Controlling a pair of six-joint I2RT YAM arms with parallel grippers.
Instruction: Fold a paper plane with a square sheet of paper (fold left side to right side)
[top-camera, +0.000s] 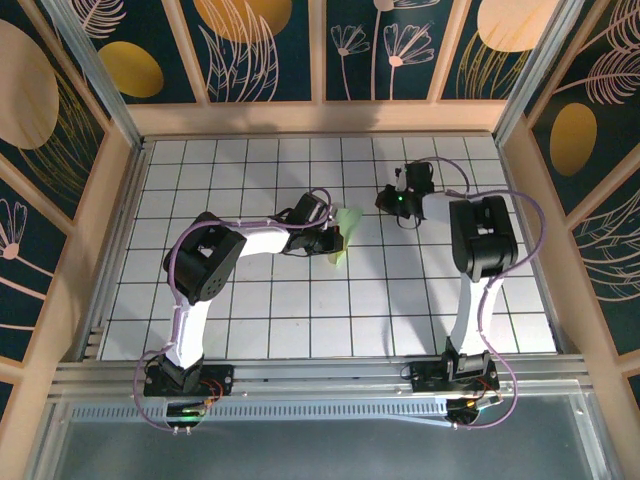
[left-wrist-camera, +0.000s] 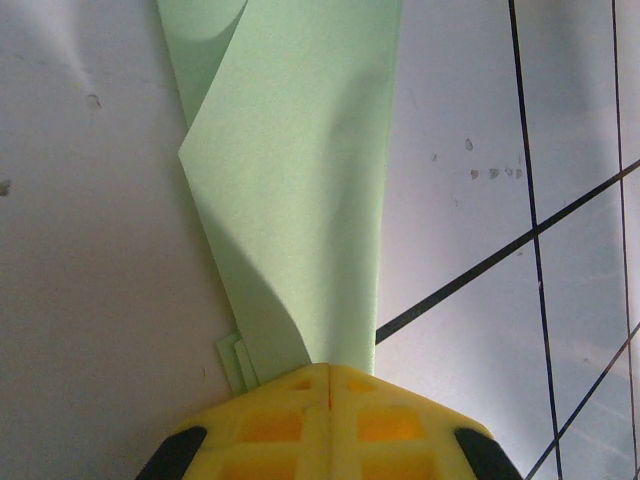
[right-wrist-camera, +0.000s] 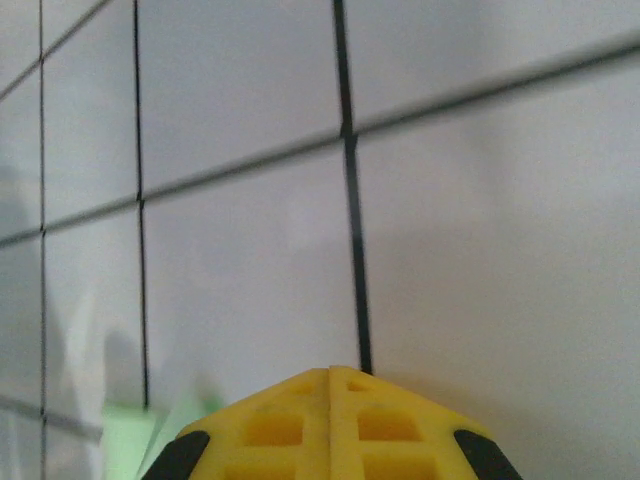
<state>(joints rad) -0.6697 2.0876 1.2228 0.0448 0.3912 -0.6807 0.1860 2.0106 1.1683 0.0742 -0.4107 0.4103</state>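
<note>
Pressing on folded paper (left-wrist-camera: 300, 180) – left tool (left-wrist-camera: 330, 368) | right tool (right-wrist-camera: 330, 370) closed, seemingly above tiles (right-wrist-camera: 470, 260)

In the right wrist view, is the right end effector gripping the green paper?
No, the right end effector is shut on nothing, facing bare white tiles.

White gridded table (top-camera: 250, 330) enclosed by dark floral wall panels (top-camera: 260, 50) in pale wooden framing.
</note>
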